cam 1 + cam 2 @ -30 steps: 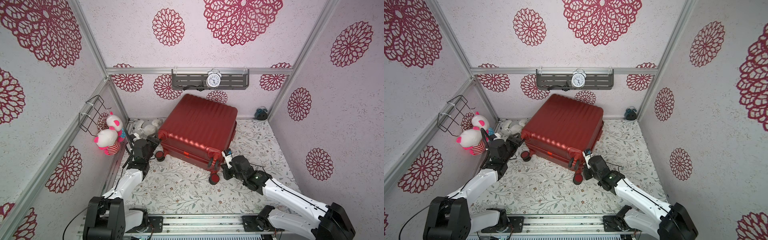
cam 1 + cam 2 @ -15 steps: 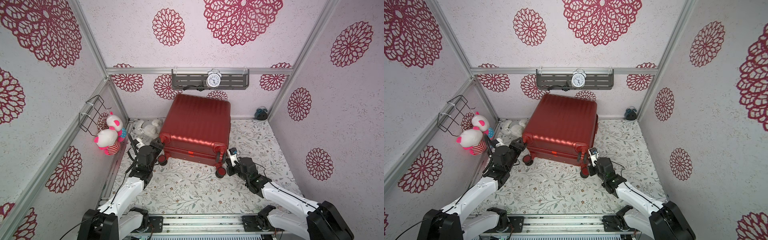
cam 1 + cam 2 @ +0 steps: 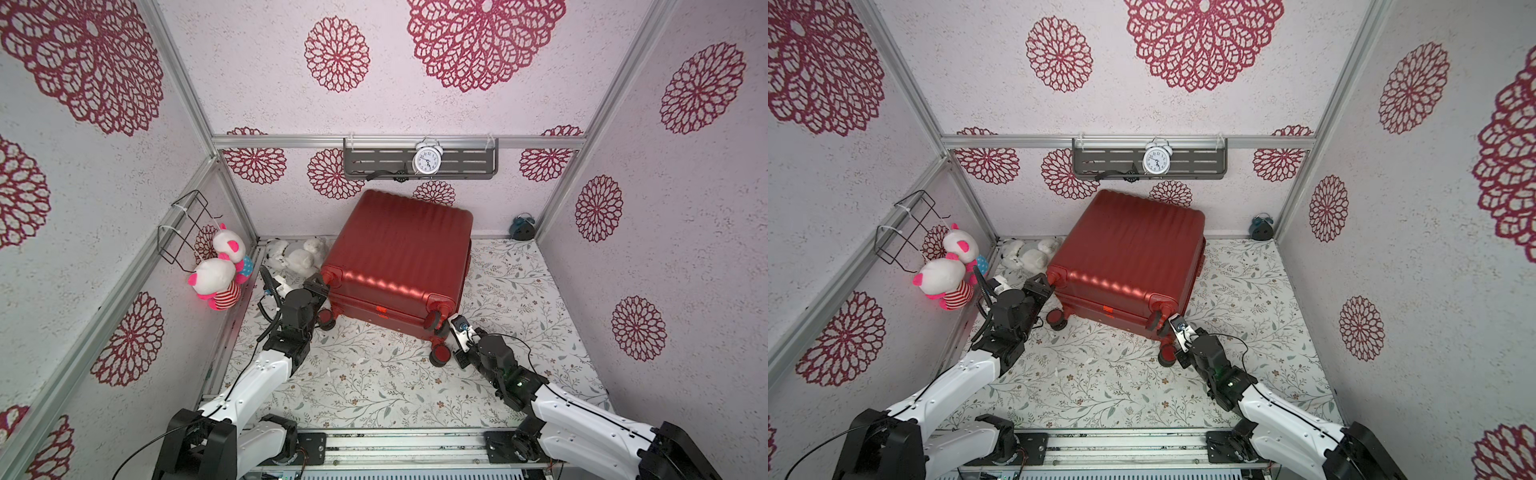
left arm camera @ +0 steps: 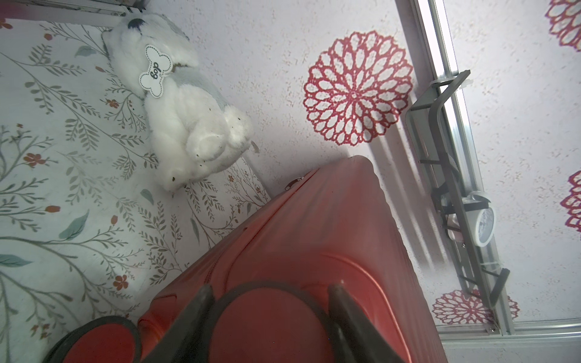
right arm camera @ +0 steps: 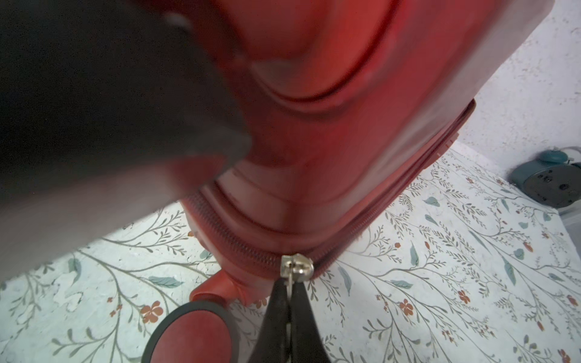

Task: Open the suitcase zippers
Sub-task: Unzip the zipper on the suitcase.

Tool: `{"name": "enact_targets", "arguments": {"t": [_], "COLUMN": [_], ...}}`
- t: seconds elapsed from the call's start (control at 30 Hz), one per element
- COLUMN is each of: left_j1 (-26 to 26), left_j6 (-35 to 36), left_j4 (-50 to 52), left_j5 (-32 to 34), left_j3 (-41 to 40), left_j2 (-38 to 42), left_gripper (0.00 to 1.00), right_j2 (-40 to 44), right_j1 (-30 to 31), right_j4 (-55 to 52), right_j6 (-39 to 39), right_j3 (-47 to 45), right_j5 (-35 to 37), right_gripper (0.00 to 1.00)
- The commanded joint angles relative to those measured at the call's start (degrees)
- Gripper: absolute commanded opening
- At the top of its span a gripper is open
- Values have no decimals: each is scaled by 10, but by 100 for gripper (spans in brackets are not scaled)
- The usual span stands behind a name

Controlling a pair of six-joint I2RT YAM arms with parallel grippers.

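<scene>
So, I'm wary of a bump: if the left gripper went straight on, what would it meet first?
The red wheel between the jaws of the left gripper, then the shell of the suitcase behind it, though depth is unclear.

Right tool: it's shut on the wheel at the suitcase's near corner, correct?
Not the wheel. The right tool is shut on the metallic zipper pull at the near corner of the suitcase. The wheel lies beside the tool, outside its grip. The right wrist view shows this.
</scene>
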State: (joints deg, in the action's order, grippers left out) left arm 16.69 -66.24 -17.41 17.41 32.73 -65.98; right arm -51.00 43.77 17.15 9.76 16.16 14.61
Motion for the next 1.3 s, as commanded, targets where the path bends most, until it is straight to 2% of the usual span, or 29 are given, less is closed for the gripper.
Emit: {"name": "enact_targets", "arguments": {"t": [0.0,0.27,0.4,0.63,0.87,0.97,1.27], "left_j1": [94,101,95,45,6,5,27], "left_j6": [11,22,39,68,83,87,66], "left_j4": [81,96,111,163,187,201,163], "left_j5": [-194,-188,-184,-232,-267,-279,-273], "left_j3": [-6,21,45,110,148,161,103], "left_j2": [-26,-45,-58,-69,-82,-86,-69], "left_gripper": [24,23,23,23,23,23,23], "right_j2": [23,26,23,-5,12,12,-22], "right_j1": [78,65,70,84,112,120,125], "right_j4": [42,67,54,17,-13,-12,-45], "right_j6": [80,75,78,90,76,36,-103], "right_j3": [6,2,3,12,15,20,57], "right_j5": [-274,-372,-380,-332,-272,-242,-43], "right_gripper": [0,0,0,0,0,0,0]}}
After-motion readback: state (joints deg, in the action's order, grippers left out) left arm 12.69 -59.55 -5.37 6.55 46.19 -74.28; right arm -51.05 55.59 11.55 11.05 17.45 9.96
